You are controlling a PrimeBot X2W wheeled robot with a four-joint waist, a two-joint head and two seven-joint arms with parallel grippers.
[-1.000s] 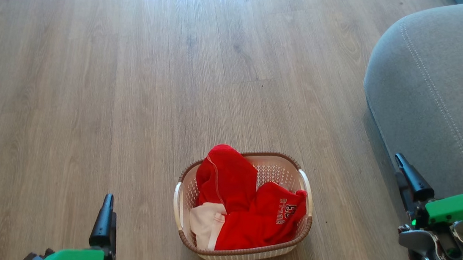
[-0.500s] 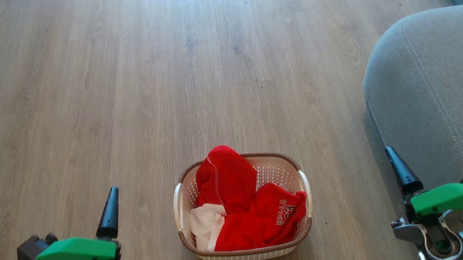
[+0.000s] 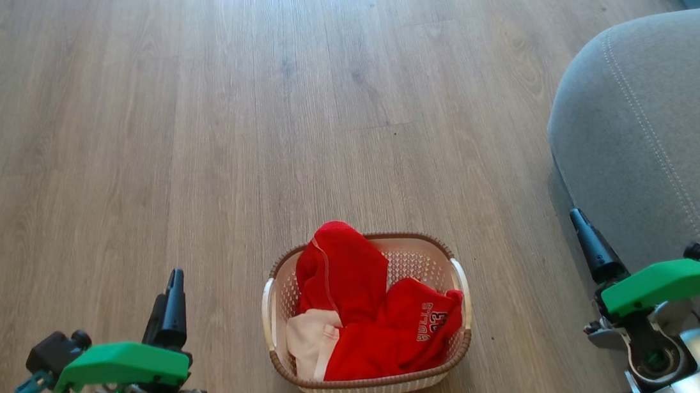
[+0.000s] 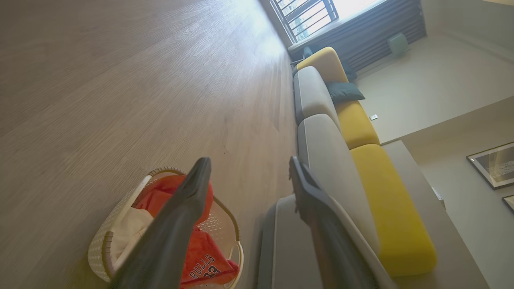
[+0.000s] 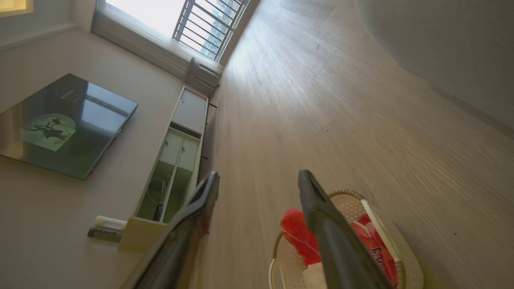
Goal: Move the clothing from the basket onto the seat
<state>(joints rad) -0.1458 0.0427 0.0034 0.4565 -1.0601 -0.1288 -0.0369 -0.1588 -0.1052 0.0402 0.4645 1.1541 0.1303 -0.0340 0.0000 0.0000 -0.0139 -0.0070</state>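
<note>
Head view: clothing (image 3: 367, 310) heaped in the basket (image 3: 373, 383) on the floor (image 3: 187, 109), seat (image 3: 658, 128) to its right. Left wrist view: left gripper (image 4: 249, 168) fingers apart, yellow cushions (image 4: 393, 224) beside the seat. Right wrist view: right gripper (image 5: 259, 173) spread too, television (image 5: 60, 124) and cabinet (image 5: 176, 160) at left.

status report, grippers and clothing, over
Left gripper open, empty. Right gripper open, empty. Clothing all in basket, none seen on seat. No obstruction seen between them.

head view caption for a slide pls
Red clothing heaped in the basket on the floor, grey seat at right, left gripper and right gripper open alongside.
</note>
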